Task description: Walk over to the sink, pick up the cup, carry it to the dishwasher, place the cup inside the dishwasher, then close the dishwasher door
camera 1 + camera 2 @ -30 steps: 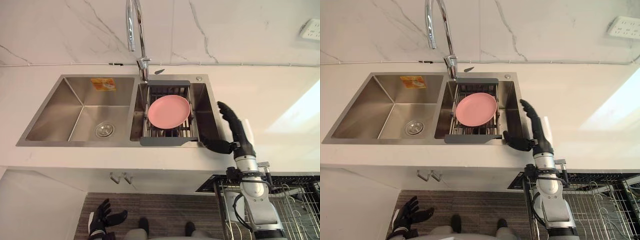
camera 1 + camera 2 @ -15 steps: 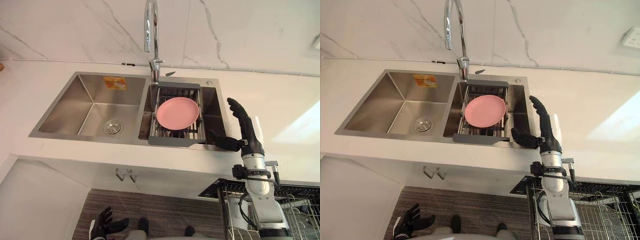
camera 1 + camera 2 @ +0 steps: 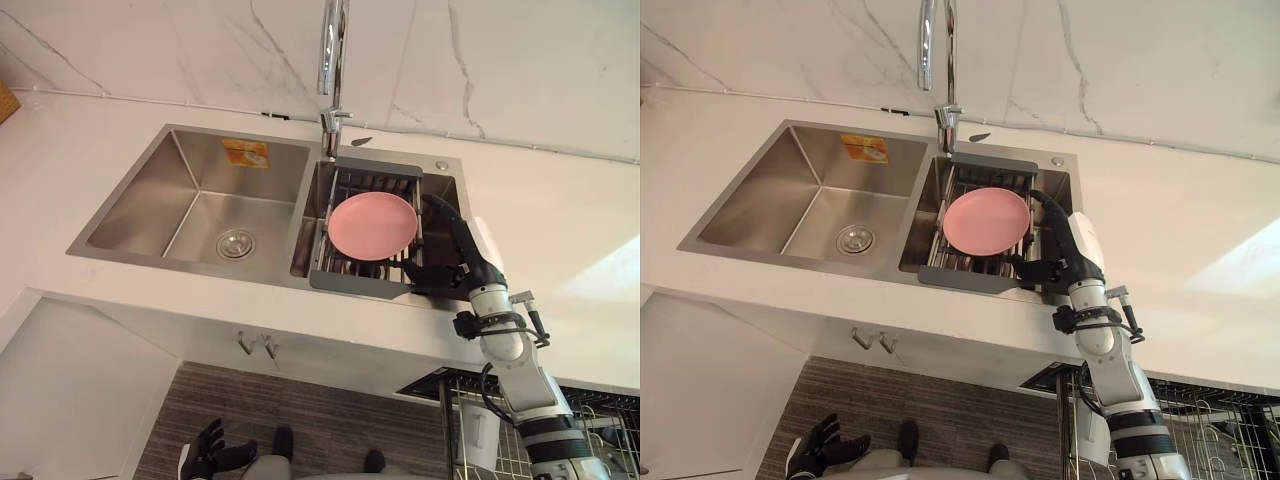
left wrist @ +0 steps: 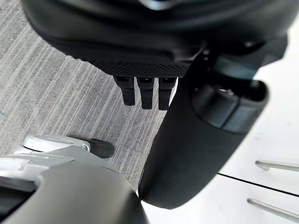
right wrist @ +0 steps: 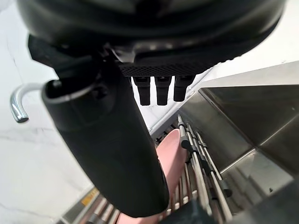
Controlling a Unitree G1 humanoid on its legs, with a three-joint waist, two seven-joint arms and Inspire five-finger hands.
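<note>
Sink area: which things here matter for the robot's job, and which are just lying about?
For the job: pink plate, sink, right hand over its right basin, wire dishwasher rack.
Just there: drying rack, tap, left hand hanging low.

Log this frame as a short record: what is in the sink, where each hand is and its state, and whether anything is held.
sink: double steel sink set in a white counter
rack: dark drain rack across the right basin
plate: pink plate lying on the rack
right hand: right hand, open, over the right basin beside the plate's right edge; contact cannot be told
left hand: left hand, open, low near the floor
held: nothing in either hand
dishwasher: wire basket below the counter, to the right
</note>
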